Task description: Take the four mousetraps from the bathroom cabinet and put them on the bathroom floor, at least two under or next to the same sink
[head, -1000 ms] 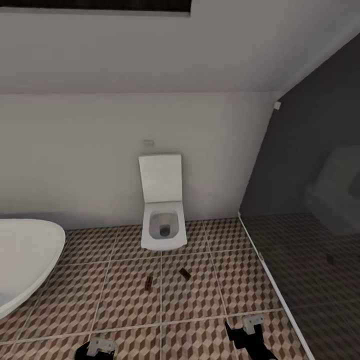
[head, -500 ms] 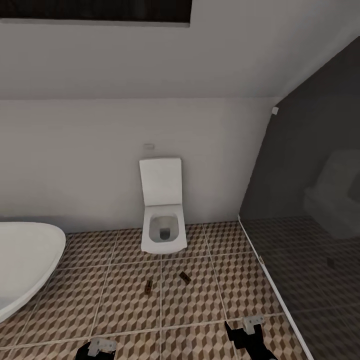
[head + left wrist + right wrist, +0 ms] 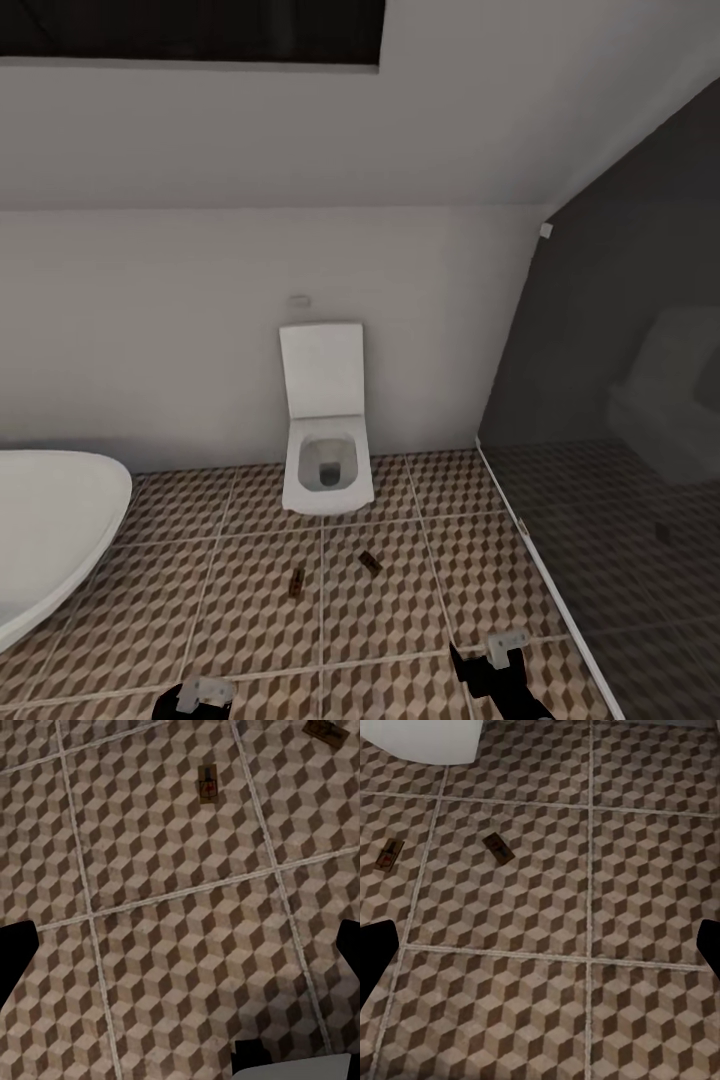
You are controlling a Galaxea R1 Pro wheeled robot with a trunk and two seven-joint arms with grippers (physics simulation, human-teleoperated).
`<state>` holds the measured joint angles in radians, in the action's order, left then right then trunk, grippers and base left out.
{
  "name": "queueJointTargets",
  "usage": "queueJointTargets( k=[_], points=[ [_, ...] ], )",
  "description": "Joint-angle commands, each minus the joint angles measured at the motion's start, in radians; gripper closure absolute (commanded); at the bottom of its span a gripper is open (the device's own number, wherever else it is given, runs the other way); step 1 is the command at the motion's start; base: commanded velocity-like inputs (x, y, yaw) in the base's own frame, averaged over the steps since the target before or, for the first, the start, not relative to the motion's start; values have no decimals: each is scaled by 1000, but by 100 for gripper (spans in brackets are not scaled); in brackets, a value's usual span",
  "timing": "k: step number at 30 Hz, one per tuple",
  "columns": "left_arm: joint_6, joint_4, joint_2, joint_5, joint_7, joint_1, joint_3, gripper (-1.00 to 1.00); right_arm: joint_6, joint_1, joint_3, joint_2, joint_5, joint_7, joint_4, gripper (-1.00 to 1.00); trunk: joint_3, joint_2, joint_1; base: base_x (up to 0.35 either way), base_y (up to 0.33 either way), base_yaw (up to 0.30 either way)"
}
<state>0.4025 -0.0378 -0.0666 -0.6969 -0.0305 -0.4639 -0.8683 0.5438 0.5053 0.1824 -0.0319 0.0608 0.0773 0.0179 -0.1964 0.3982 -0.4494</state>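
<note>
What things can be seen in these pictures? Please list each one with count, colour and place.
mousetraps: two, tan with dark wire, lying on the floor in front of the toilet, apart from each other, one nearer the bathtub, the other nearer the glass
bathroom floor: one, brown, beige and cream cube-pattern tiles with pale grout
toilet: one, white, lid up, against the far wall
bathtub: one, white, at the left edge of the head view
glass panel: one, dark, on the right, faintly reflecting the toilet
window: one, dark, high on the wall
left gripper: one, black and grey, low over the floor, holding nothing
right gripper: one, black and grey, low over the floor, holding nothing
</note>
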Motion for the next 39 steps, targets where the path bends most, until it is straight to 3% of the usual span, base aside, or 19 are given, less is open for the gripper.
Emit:
queueJointTargets(
  k=[1, 39],
  points=[
    [4, -2, 1, -1, -3, -1, -8, -100, 3, 1, 3, 0, 7, 6, -1, -100, 0, 2, -1, 0, 0, 0],
    [4, -2, 1, -1, -3, 0, -8, -100, 3, 1, 3, 0, 7, 4, -1, -100, 60, 2, -1, 0, 0, 0]
  ],
)
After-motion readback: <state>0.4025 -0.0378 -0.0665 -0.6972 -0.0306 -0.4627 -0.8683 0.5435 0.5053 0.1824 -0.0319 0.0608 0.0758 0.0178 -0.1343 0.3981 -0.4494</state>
